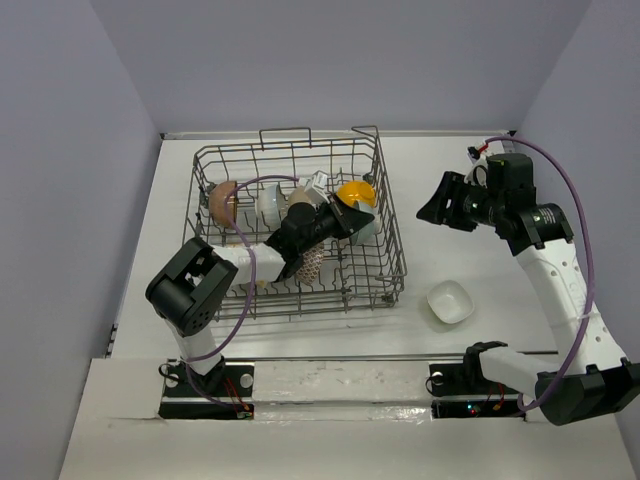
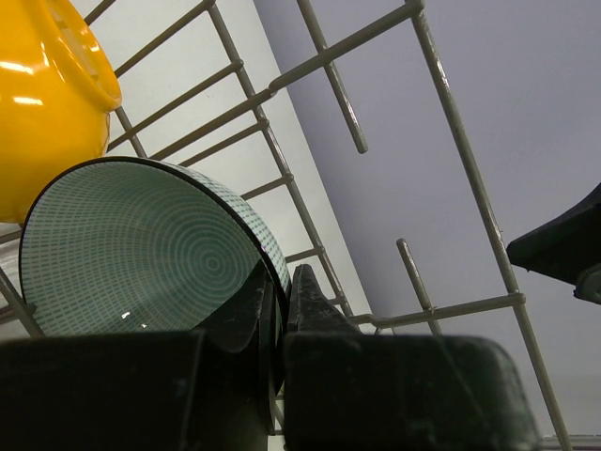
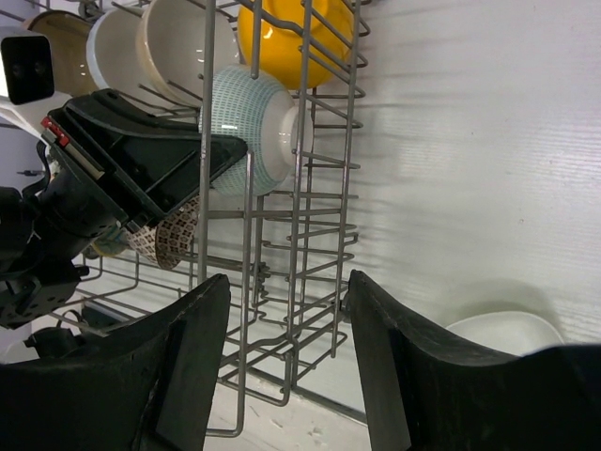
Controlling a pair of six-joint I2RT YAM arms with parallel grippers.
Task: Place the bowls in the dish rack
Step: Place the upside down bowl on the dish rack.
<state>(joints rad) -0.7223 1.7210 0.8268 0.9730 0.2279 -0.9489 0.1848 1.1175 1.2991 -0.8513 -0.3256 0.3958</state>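
- Top external view: the rack (image 1: 300, 297), a square basket of thin grey wire with tall grid walls and upright tines, sits mid-left on the white table (image 1: 480, 250).
- The left gripper (image 1: 352, 216) reaches into the rack's right side and is clamped almost closed on the rim of the teal bowl (image 1: 366, 228).
- In the left wrist view, the black fingers (image 2: 310, 305) pinch that rim from both sides. The teal bowl (image 2: 141, 254) stands on edge. It is glossy, its inside is covered in fine concentric rings of tiny dashes, and its rim is dark.
- In the right wrist view, the outside of the teal bowl (image 3: 246, 117) carries the same fine pattern above an off-white foot.
- The yellow bowl (image 1: 355, 192) stands just beside it in the rack, plain with a smooth, shiny glaze.
- Further left, a pinkish-brown bowl (image 1: 222, 200) and a white bowl (image 1: 272, 200) stand on edge in the same row.
- A bowl with a brown-and-white lattice pattern (image 1: 312, 265) lies lower in the rack, under the left arm.
- The square bowl (image 1: 449, 302) is plain white with rounded corners. It sits upright on the table outside the rack, off its near right corner.
- The right gripper (image 1: 440, 205) hovers to the right of the rack, its jaws partly apart and holding nothing.
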